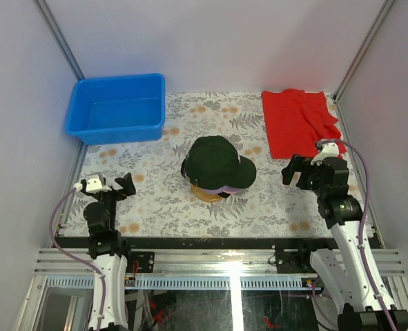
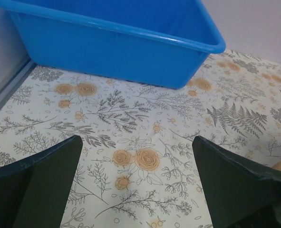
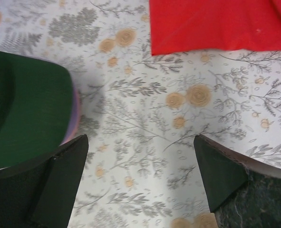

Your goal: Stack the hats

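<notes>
The hats sit in one pile at the table's middle. The dark green-black cap (image 1: 216, 163) is on top, with lavender and pink brim edges (image 1: 224, 189) showing under it; the black cap is hidden. The pile has a tan hat at the bottom. In the right wrist view the green brim (image 3: 28, 116) with a lavender-pink edge lies at the left. My left gripper (image 1: 115, 185) is open and empty, left of the pile, over bare cloth (image 2: 136, 164). My right gripper (image 1: 295, 169) is open and empty, right of the pile (image 3: 140, 166).
A blue tub (image 1: 117, 107) stands at the back left, close ahead in the left wrist view (image 2: 116, 40). A red cloth (image 1: 300, 121) lies at the back right, also in the right wrist view (image 3: 216, 23). Grey walls close both sides.
</notes>
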Robot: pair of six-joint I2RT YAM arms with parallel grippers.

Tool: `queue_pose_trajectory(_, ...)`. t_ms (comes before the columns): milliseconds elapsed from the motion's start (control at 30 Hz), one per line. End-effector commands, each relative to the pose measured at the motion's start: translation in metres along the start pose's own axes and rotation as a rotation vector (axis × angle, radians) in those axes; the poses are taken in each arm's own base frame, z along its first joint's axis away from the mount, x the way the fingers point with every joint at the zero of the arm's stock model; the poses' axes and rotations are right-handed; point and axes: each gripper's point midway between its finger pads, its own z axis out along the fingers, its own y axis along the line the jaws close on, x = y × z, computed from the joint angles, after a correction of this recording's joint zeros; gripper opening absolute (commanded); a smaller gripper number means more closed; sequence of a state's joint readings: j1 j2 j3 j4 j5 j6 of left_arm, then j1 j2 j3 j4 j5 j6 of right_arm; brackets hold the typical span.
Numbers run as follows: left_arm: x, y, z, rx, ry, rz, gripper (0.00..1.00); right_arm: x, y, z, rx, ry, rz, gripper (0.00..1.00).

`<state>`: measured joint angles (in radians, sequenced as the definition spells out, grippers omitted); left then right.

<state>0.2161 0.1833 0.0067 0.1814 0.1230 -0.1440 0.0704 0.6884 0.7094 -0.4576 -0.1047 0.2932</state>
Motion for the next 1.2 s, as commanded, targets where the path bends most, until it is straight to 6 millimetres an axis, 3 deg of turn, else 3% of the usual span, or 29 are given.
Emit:
queue_pose_trajectory(0, 0.045, 0.011, -0.003, -0.032, 0.071, -0.003, 0.99, -0.006, -0.018, 0.024, 0.031, -0.115, -0.209, 0.99)
queue_pose_trajectory(167, 0.047, 0.006, -0.001, 0.001, 0.093, 0.01, 1.0, 0.014, -0.039, 0.045, 0.092, -0.11, -0.264, 0.99)
queue_pose_trajectory(367, 0.046, 0.006, -0.002, 0.004, 0.085, 0.009, 1.0, 0.034, -0.046, 0.064, 0.097, -0.064, -0.274, 0.99)
queue_pose_trajectory(467, 0.046, 0.006, -0.002, 0.001, 0.086, 0.008, 1.0, 0.047, -0.063, 0.071, 0.166, -0.077, -0.25, 0.99)
queue_pose_trajectory(567, 0.046, 0.006, -0.002, 0.003, 0.085, 0.008, 1.0, 0.058, -0.07, 0.07, 0.18, -0.107, -0.276, 0.99)
queue_pose_trajectory(700, 0.046, 0.006, -0.002, 0.003, 0.085, 0.008, 1.0, 0.07, -0.094, 0.059, 0.295, -0.212, -0.212, 0.99)
queue_pose_trajectory(767, 0.047, 0.005, -0.002, 0.005, 0.086, 0.008, 1.0, 0.067, -0.093, 0.052, 0.287, -0.278, -0.212, 0.99)
queue_pose_trajectory(867, 0.046, 0.006, -0.002, 0.003, 0.085, 0.008, 1.0, 0.081, -0.094, 0.05, 0.259, -0.364, -0.215, 0.99)
queue_pose_trajectory(967, 0.047, 0.005, -0.002, 0.004, 0.086, 0.008, 1.0, 0.076, -0.093, 0.045, 0.245, -0.462, -0.211, 0.99)
queue_pose_trajectory(1167, 0.046, 0.006, -0.002, 0.004, 0.085, 0.008, 0.99, 0.084, -0.101, 0.05, 0.292, -0.363, -0.2, 0.99)
